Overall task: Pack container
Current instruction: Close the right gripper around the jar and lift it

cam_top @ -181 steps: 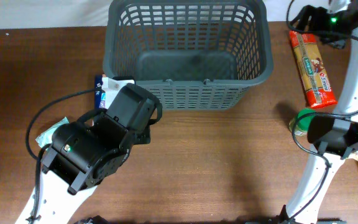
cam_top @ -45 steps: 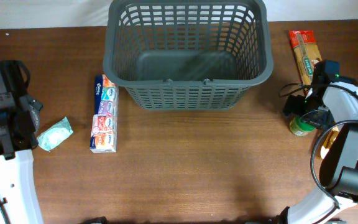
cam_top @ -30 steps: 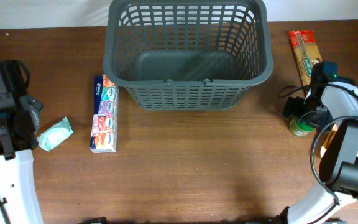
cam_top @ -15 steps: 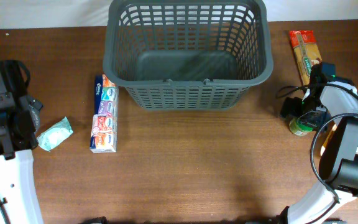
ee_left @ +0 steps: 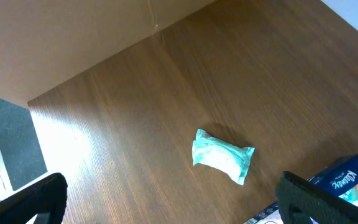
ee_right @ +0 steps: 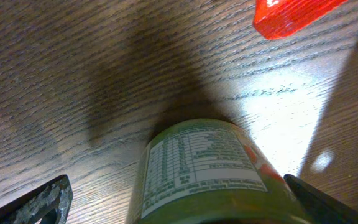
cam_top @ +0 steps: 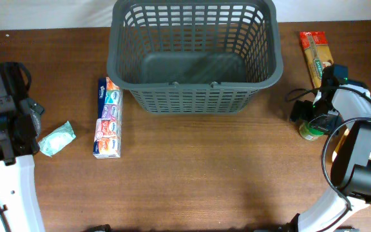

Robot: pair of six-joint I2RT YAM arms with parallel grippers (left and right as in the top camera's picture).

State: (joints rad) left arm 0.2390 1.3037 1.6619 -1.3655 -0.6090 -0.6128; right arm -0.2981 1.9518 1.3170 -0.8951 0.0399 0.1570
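Moved since the earliest frame: left arm, off the long multicoloured tissue multipack (cam_top: 107, 118) to the 9 o'clock edge; right arm, down to the green cylindrical labelled can (cam_top: 310, 133) at 3 o'clock.

- Left end effector (ee_left: 171, 186): jaws wide, empty, above the brown wooden desk (cam_top: 205, 174).
- Right end effector (ee_right: 176, 186): jaws wide, straddling the can, not closed on it.
- Crumpled teal plastic packet (cam_top: 57, 138): on the desk, 9 o'clock.
- Tissue multipack: just beside the basket's left corner, outside it.
- Large dark grey slotted plastic basket (cam_top: 195, 100): 12 o'clock, upright, nothing inside.
- Red-and-yellow pasta packet (cam_top: 315, 57): 2 o'clock, outside the basket.
- Progress, judged: nothing packed yet; at least five items left, the can likely first.
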